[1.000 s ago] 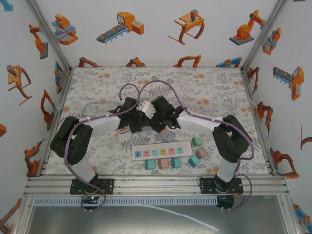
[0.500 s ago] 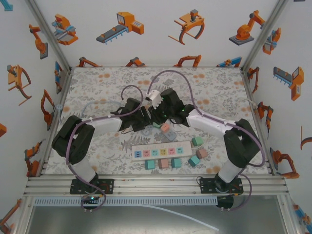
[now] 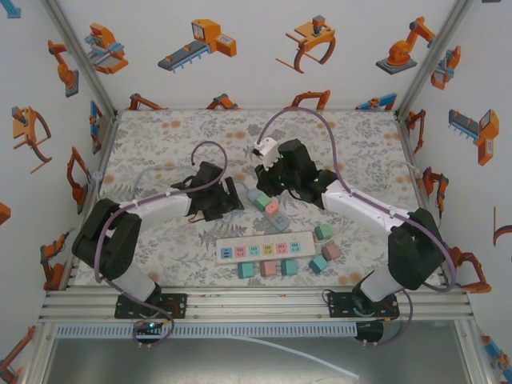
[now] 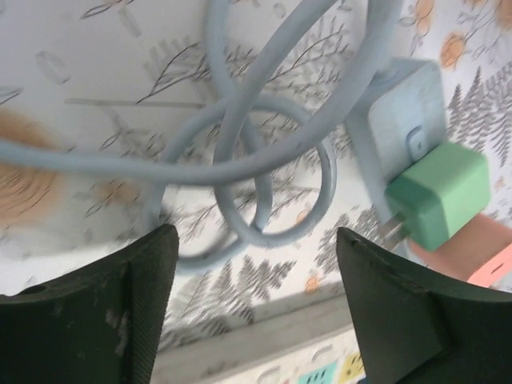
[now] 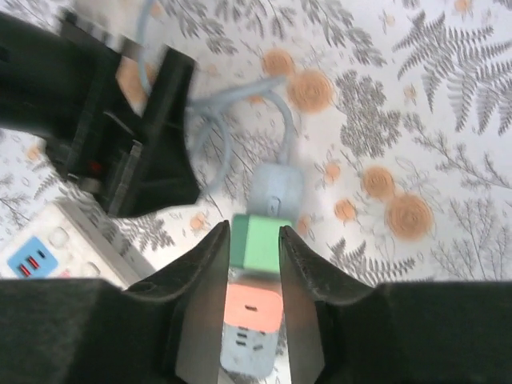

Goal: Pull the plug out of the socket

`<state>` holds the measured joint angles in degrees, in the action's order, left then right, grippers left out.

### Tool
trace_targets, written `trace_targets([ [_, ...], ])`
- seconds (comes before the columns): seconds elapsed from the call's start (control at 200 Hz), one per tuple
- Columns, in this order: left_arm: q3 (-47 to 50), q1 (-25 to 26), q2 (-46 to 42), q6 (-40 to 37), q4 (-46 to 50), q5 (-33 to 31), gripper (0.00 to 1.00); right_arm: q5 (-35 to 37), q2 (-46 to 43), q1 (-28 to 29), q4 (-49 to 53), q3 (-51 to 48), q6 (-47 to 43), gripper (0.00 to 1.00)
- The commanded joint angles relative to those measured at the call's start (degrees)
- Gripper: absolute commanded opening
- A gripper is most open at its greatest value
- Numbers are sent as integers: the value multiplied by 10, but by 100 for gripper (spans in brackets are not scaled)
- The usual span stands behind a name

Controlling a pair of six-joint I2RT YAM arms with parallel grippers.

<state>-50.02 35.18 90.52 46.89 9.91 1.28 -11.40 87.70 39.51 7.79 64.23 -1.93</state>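
The green plug (image 5: 256,244) lies on the floral table right against the end of the pale blue socket (image 5: 276,190), whose cord loops away to the left. My right gripper (image 5: 256,230) is partly open above the green plug. A salmon plug (image 5: 252,300) and a pale blue one lie just in front of it, to the right. In the left wrist view the socket (image 4: 400,120) and green plug (image 4: 440,196) sit at the upper right, with a bit of metal prong at the plug's edge. My left gripper (image 4: 256,240) is open over the looped cord (image 4: 264,184) and holds nothing. From above, the right gripper (image 3: 268,186) hangs over the green plug (image 3: 258,199), and the left gripper (image 3: 230,200) is to its left.
A white power strip (image 3: 264,249) lies across the near middle of the table. Several coloured plugs (image 3: 268,268) are scattered along its front edge and right end. Printed walls enclose the table on three sides.
The left gripper has opened but barely moved. The right arm has swung back and to the right, so the two grippers no longer meet at the centre.
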Motion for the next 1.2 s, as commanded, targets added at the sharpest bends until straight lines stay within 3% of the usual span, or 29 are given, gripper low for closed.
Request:
trace_targets([
  [0.0,-10,-14,-82,-39,86,-19,79,70,27,-2,130,68,51,41],
  [0.075,-18,-22,-143,-51,103,-25,83,87,62,4,188,112,81,49],
  [0.185,-25,-30,-219,-77,135,-27,88,130,102,36,211,144,50,64],
  [0.34,-38,-32,-298,-154,194,8,100,181,166,52,252,195,31,73],
  [0.471,-32,-29,-357,-213,236,48,97,158,207,56,264,209,12,82],
  [0.756,-5,-31,-419,-249,280,41,97,121,254,57,255,215,13,75],
  [0.966,-3,-30,-406,-244,272,39,97,117,250,58,237,207,13,52],
  [1.197,0,-30,-399,-238,276,39,97,114,225,60,216,209,17,43],
])
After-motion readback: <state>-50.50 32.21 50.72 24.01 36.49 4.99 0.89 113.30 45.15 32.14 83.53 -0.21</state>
